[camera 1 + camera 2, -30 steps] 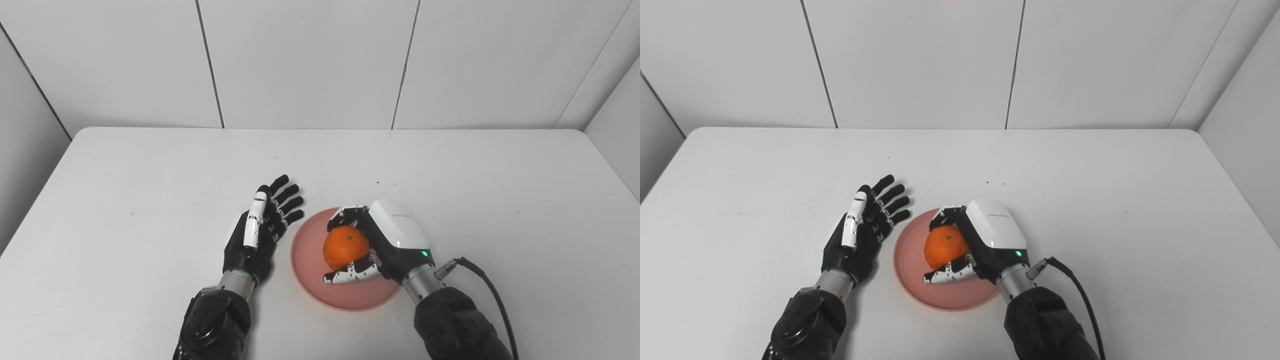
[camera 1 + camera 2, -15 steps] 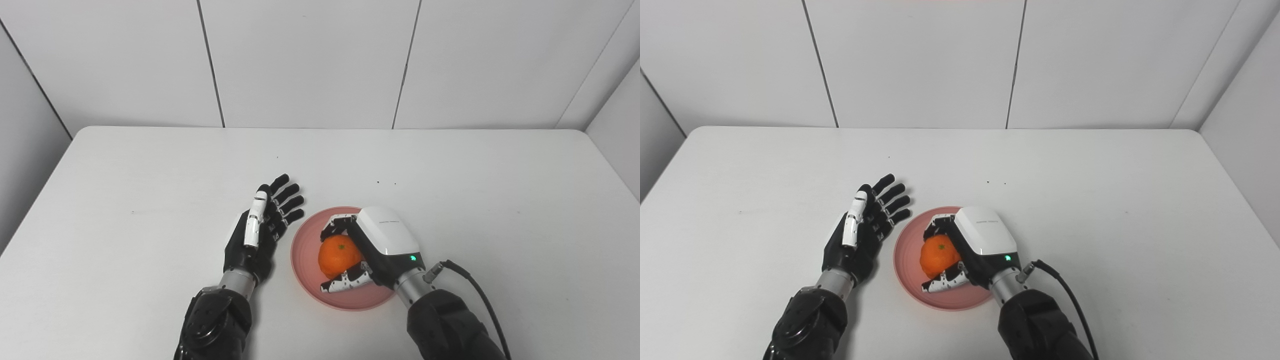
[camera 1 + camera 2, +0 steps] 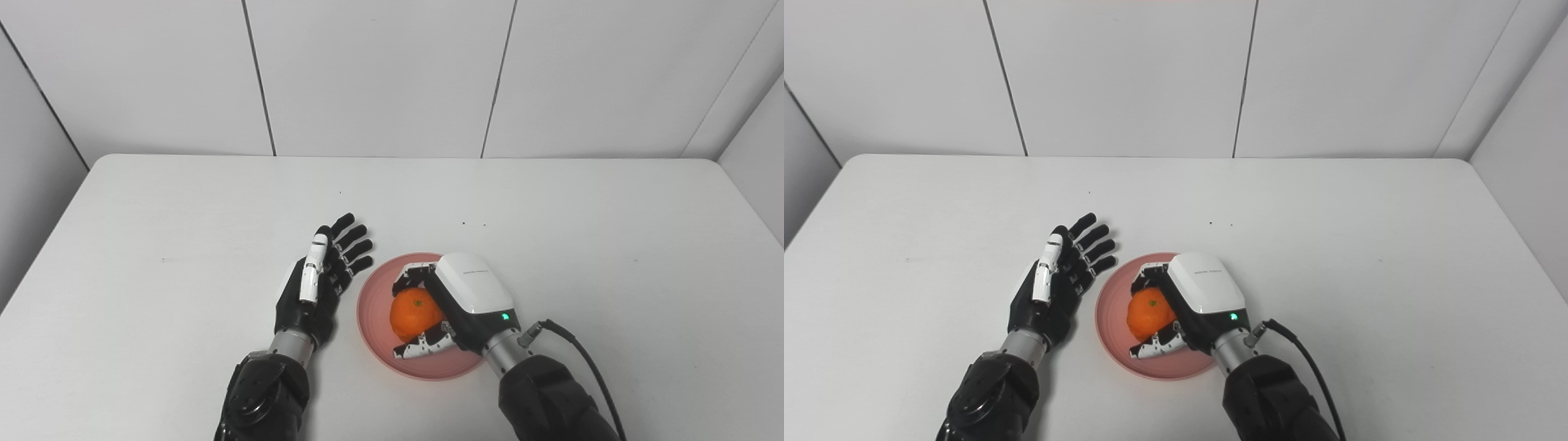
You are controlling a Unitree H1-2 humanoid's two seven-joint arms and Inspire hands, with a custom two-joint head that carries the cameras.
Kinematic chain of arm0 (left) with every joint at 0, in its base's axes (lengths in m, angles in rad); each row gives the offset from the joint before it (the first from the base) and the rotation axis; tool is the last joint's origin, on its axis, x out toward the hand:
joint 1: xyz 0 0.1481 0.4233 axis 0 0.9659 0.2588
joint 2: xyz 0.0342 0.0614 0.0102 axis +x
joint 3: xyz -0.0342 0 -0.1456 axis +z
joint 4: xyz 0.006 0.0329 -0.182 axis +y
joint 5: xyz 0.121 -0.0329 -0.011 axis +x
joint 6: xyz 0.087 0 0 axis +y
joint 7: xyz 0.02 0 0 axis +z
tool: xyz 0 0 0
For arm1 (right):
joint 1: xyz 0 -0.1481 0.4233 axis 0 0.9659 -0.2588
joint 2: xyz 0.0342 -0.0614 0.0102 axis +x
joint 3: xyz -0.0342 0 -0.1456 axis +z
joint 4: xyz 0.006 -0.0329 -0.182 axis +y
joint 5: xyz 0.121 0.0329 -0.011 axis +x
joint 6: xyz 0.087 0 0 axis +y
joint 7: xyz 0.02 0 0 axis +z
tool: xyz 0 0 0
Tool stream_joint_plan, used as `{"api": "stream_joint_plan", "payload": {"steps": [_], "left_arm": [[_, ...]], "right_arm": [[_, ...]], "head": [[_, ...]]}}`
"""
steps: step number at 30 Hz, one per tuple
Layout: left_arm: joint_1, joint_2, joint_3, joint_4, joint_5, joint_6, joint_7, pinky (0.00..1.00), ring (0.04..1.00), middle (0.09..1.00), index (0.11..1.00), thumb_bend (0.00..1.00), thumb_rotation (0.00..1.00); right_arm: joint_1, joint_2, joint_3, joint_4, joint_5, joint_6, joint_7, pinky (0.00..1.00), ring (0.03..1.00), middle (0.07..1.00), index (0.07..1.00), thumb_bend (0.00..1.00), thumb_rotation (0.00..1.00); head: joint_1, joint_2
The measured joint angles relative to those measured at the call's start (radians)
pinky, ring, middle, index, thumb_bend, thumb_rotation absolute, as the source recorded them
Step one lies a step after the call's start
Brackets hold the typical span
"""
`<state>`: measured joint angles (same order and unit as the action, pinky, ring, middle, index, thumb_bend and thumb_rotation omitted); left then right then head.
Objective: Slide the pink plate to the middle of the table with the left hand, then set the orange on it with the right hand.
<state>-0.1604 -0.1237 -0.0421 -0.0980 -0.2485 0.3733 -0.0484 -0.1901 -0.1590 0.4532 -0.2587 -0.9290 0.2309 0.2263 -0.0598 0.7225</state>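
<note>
Near the front middle of the white worktop [image 3: 184, 208] sits the pink plate [image 3: 373, 306], round and shallow. Plate position reads as settled, so the sliding step looks done.

Right hand [image 3: 456, 303] is over the plate, fingers and thumb curled around the orange [image 3: 415, 312], which shows between them with its stem dimple up. Orange lies within the plate's rim; whether its underside is touching the plate floor or hanging just above it cannot be told from this angle, since the hand and fruit hide the contact.

Left hand [image 3: 318, 282] rests on the worktop just beside the plate's left rim, fingers spread and straight, holding nothing, not touching the plate as far as can be seen.

Step in hand, by my reading: the placing of the orange, at or near set-down. Next move calls for the fingers to loosen evenly so the round fruit does not roll, then a lift clear of the plate without catching its rim.

Plate holds only the orange. Nothing else on the worktop.
</note>
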Motion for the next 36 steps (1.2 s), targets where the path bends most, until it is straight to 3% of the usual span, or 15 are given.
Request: {"api": "stream_joint_plan", "payload": {"steps": [1,3,10,22,29,34,36], "left_arm": [[0.000,0.000,0.000,0.000,0.000,0.000,0.000,0.81,0.837,0.854,0.847,0.37,1.00],[0.000,0.000,0.000,0.000,0.000,0.000,0.000,0.81,0.838,0.854,0.847,0.37,1.00],[0.000,0.000,0.001,0.002,0.000,-0.001,0.000,0.82,0.835,0.851,0.845,0.37,1.00],[0.000,0.000,0.001,0.006,0.000,-0.005,0.000,0.82,0.837,0.851,0.843,0.38,1.00],[0.000,0.001,0.001,0.009,0.000,-0.009,-0.001,0.82,0.839,0.849,0.841,0.38,1.00],[0.000,0.001,0.002,0.009,-0.002,-0.009,-0.002,0.82,0.838,0.853,0.847,0.37,1.00],[0.000,0.001,0.003,0.009,-0.003,-0.009,-0.003,0.82,0.837,0.852,0.845,0.37,1.00]], "right_arm": [[0.000,0.001,-0.002,-0.002,-0.002,0.000,0.006,0.29,0.413,0.498,0.576,0.74,0.10],[0.002,0.004,-0.007,-0.009,-0.008,0.002,0.020,0.34,0.468,0.564,0.614,0.87,0.18],[0.009,0.011,-0.024,-0.041,-0.030,0.006,0.075,0.38,0.510,0.637,0.661,0.99,0.30],[0.018,0.021,-0.078,-0.118,0.006,0.005,0.079,0.59,0.659,0.710,0.724,1.00,0.40],[0.012,0.047,-0.180,-0.162,0.188,0.018,0.114,0.70,0.769,0.804,0.808,1.00,0.45],[0.019,0.071,-0.254,-0.184,0.282,0.037,0.086,0.69,0.772,0.804,0.834,1.00,0.56],[0.032,0.091,-0.291,-0.194,0.304,0.037,0.043,0.71,0.793,0.823,0.853,0.98,0.69]], "head": [[-0.002,-0.002],[-0.005,-0.002],[-0.006,-0.002],[-0.018,-0.011],[-0.020,-0.017],[-0.023,-0.023],[-0.023,-0.028]]}}
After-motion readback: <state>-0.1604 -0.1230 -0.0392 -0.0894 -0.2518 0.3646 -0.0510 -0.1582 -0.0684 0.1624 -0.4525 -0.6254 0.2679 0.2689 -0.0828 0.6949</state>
